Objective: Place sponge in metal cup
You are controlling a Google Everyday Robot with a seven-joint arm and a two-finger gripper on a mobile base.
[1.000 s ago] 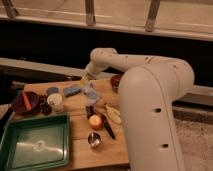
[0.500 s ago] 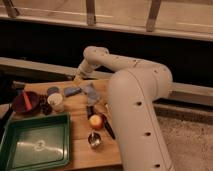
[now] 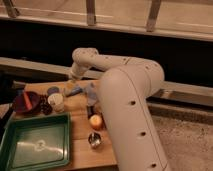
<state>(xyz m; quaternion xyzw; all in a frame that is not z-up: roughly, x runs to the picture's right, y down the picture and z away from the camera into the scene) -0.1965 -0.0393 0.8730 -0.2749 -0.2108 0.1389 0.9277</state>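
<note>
A large white robot arm point(image 3: 127, 85) fills the right half of the view, reaching up and over a wooden surface point(image 3: 79, 127) crowded with small things. Over the last second the arm has swung leftward, carrying its gripper point(image 3: 75, 80) across the back of the surface. The gripper now hangs at the far edge, high above the sponge point(image 3: 75, 91). Its jaws are spread and appear to hold nothing.

The sponge, a small blue-grey block, lies flat on the surface where it lay a second ago. It sits between a white cup point(image 3: 58, 102) on its left and a pale blue cloth point(image 3: 92, 92) on its right. The metal cup point(image 3: 94, 140) stands empty at the near edge, well apart from the sponge. An orange fruit point(image 3: 95, 121) sits just behind it and a green tray point(image 3: 37, 118) lies to its left.

The shift suggests the arm is lining up for the pick. Nothing of the task is done yet. The likely next need is a drop onto the sponge, taking care not to catch the cloth beside it.
</note>
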